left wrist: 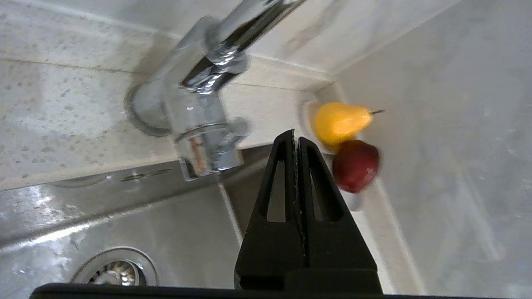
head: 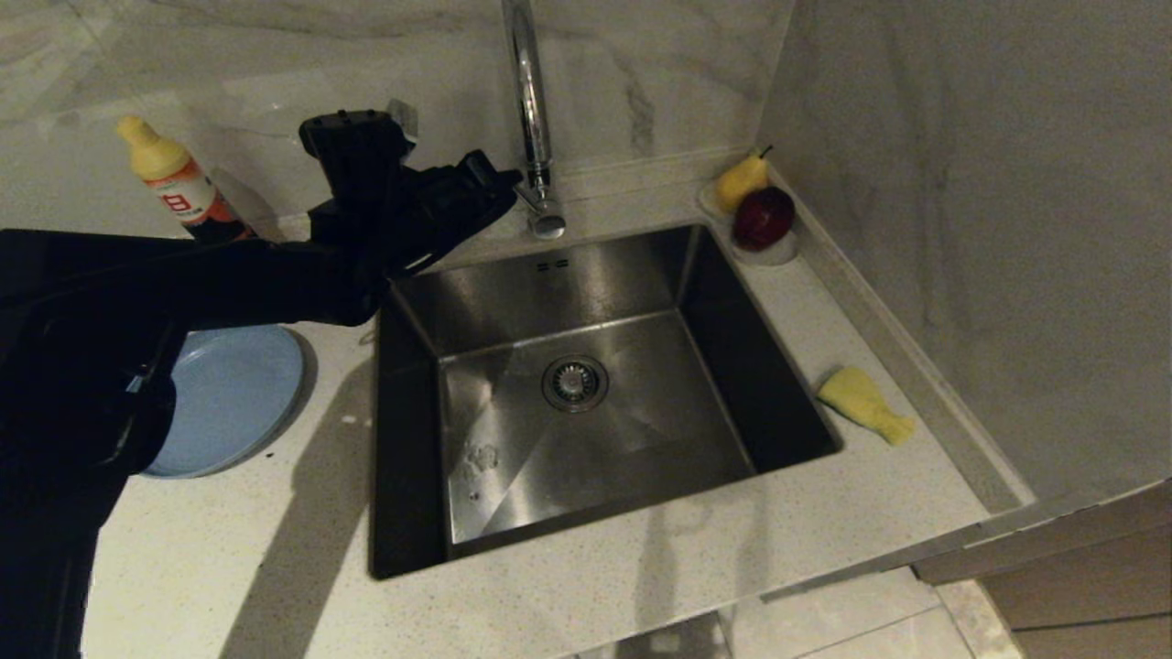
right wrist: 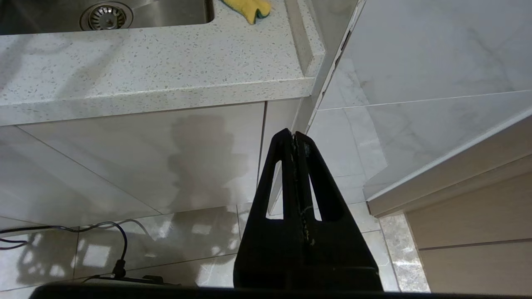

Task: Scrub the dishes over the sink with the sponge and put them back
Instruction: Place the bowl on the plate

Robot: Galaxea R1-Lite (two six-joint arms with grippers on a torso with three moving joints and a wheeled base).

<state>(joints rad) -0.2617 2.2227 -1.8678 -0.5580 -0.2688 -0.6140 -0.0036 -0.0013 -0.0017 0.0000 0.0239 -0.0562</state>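
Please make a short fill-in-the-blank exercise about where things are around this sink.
1. The sponge lies on the counter to the ____ of the sink.
2. The left hand is ____ and holds nothing.
3. The pear shares a small dish with a red ____.
4. The light-blue ____ lies left of the sink.

Answers: right; shut; apple; plate

Rig body: my arms are matte black throughout.
Each gripper, left gripper (left wrist: 296, 137) and right gripper (right wrist: 293, 137), has tapered triangular fingers with slotted cutouts.

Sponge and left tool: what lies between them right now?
In the head view, the open sink basin and the tap base separate the shut left tool from the sponge on the right counter.
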